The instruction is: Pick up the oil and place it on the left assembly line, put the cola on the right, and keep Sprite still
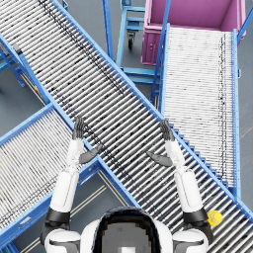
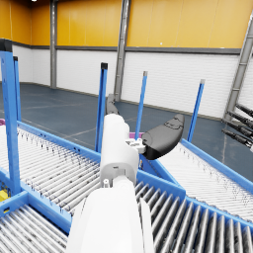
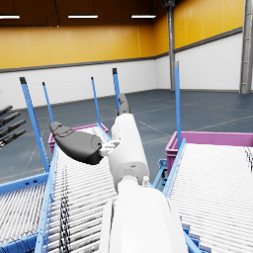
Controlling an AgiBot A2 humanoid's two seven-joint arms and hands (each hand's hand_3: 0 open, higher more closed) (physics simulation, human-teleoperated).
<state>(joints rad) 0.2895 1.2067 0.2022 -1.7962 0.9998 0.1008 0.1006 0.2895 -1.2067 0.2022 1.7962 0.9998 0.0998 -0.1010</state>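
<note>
Yellow cap (image 1: pixel 215 217) beside right elbow, at near end of middle roller line (image 1: pixel 113 108) — likely oil, bottle body hidden. Cola, Sprite not in view. Judged: full plastic bottle, fairly heavy, smooth, slippery — wrap around body, not cap. Left hand (image 1: pixel 81 143) and right hand (image 1: pixel 167 146) both empty, fingers straight and apart, thumbs turned inward, hovering over rollers, forearms stretched forward.

The left arm (image 1: pixel 64 188) and right arm (image 1: pixel 188 190) reach forward side by side, well apart and roughly parallel. The left hand (image 1: pixel 79 137) holds nothing, its fingers stretched straight ahead and its thumb splayed inward. The right hand (image 1: pixel 167 139) mirrors it, fingers straight, thumb angled inward, also empty.
</note>
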